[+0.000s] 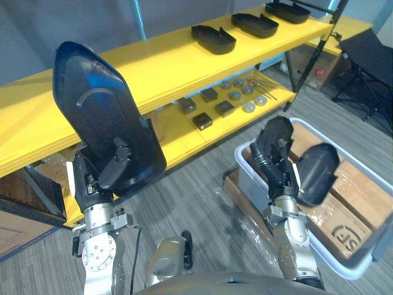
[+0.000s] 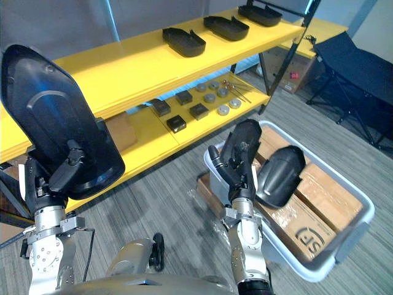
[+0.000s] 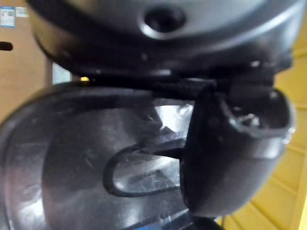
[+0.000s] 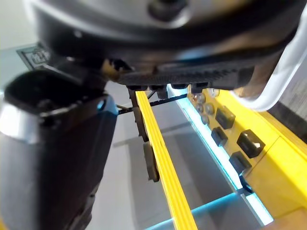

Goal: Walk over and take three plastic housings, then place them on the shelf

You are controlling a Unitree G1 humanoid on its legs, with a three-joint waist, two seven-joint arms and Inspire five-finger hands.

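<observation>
- Grip first: my left hand [image 1: 95, 183] is closed round the lower end of a big black housing [image 1: 98, 110], with the thumb pressed across its broad face.
- That big housing stands nearly upright in front of the yellow shelf [image 1: 166, 61]. Its long axis runs up and down, its rounded end is on top, and it tilts a little toward my left.
- The face with the curved groove is turned toward me and away from the shelf.
- My right hand [image 1: 279, 169] is out from the shelf, over a pale bin [image 1: 244, 172] on the floor.
- As far as I can tell, its fingers are spread open by a smaller housing [image 1: 276, 130].
- The smaller housing lies in the bin, rounded tip up, and leans slightly toward the shelf.
- A loose housing [image 1: 318, 172] lies in the bin just beside my right hand, on the side away from the shelf. It rests slanted on a cardboard box [image 1: 362, 196] with its rounded end uppermost.
- Three housings [image 1: 255, 24] lie flat in a row on the shelf's top board, well apart from both hands. Their long axes seem to run across the board.
- On the shelf's lower board sit small dark blocks [image 1: 209, 110] and, just beyond them, round metal discs [image 1: 249, 98].
</observation>
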